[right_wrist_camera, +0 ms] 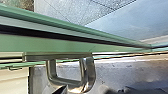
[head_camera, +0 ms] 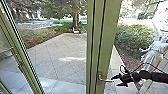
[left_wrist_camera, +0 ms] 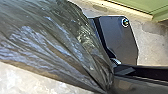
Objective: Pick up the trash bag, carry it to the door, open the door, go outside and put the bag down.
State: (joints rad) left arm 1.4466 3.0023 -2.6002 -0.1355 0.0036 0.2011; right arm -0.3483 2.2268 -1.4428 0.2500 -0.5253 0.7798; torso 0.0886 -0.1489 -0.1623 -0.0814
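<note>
Trash bag (left_wrist_camera: 57, 47) up and riding with you, operator: it's hanging off your left gripper (left_wrist_camera: 110, 83), bunching to a tight neck there, so the pick-up is looking done. The carry is looking done too, because you're standing right at the door (head_camera: 108, 37), with the metal door handle (right_wrist_camera: 87, 72) low on its green upright in the head view. Opening is the part you're working on, by my reading; whether the latch is giving, I can't tell. Beyond the glass the paved yard (head_camera: 67, 51) is waiting, running back to the planting beds along its edges, so going out and setting down are both remaining.

Now the jaws, nearest first! Your left pair is clamping the gathered plastic, by the look of that pinched neck. Farther out, your right gripper (head_camera: 115, 81) is spreading its fingers clearly apart, one above and one below the handle's free end. It's holding nothing that you can see; whether it's touching the lever, I can't tell.
</note>
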